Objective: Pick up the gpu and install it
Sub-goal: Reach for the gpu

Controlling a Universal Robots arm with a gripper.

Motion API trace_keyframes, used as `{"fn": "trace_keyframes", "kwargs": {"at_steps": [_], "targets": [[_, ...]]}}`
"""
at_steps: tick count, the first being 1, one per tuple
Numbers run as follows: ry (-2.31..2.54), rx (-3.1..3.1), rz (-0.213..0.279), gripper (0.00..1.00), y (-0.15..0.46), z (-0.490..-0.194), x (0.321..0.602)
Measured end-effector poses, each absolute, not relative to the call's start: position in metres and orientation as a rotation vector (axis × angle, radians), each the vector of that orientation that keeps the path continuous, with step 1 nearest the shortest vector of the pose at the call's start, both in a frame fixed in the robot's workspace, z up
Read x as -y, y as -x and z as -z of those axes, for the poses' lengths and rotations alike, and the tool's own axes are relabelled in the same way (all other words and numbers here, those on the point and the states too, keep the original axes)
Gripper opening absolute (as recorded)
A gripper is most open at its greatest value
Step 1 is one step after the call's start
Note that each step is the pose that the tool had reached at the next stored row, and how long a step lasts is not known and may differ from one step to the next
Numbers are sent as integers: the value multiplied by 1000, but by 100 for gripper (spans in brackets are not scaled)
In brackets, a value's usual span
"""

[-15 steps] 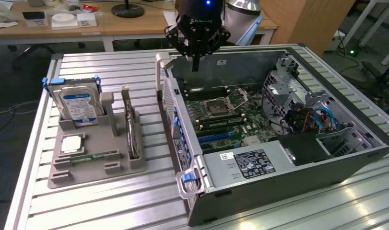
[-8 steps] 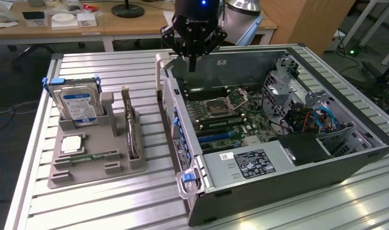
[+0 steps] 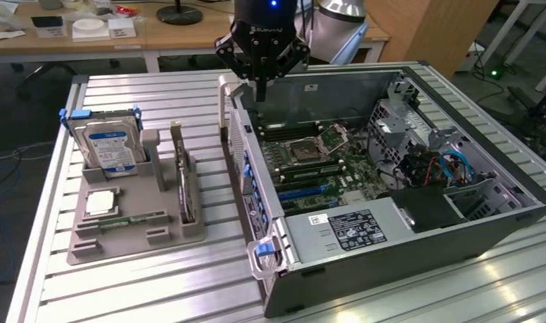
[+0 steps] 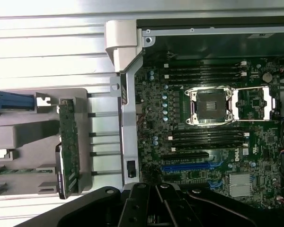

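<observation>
Looking at this one, the black robot gripper (image 3: pixel 259 93) hangs over the far end of the big dark grey tower computer case (image 3: pixel 488 222), close to the case wall that faces the parts tray. The case lies open on its side on the slatted aluminium table (image 3: pixel 147 282). The gripper's fingers are pinched together with nothing between them, so it's empty-handed.

The gpu (image 3: pixel 183 182), a thin flat dark expansion card, stands on its edge in a slot of the grey plastic holder tray (image 3: pixel 84 250). The tray is just beside the case on the exterior view's left, and the card is well apart from the gripper. From the wrist view you see the card edge-on, with its green board showing.

The same tray holds the silver hard drive with the blue label (image 3: pixel 109 149), upright in its blue-cornered bracket, plus a narrow green memory stick (image 3: pixel 129 219) standing on its long edge.

Inside the case there's the green motherboard (image 4: pixel 154 123), a silvery metal-framed processor socket (image 4: pixel 210 106) and a long blue expansion slot (image 4: pixel 187 167).
</observation>
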State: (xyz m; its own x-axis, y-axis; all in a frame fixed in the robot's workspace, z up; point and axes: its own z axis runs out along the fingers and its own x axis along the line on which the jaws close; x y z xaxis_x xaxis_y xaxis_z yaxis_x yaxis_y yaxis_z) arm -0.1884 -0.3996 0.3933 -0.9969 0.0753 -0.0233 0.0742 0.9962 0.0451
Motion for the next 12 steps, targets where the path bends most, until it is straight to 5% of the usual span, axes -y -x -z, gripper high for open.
{"fn": "trace_keyframes", "kwargs": {"at_steps": [12], "targets": [[-117, -3114, -69, 10, 206, -393, 400]]}}
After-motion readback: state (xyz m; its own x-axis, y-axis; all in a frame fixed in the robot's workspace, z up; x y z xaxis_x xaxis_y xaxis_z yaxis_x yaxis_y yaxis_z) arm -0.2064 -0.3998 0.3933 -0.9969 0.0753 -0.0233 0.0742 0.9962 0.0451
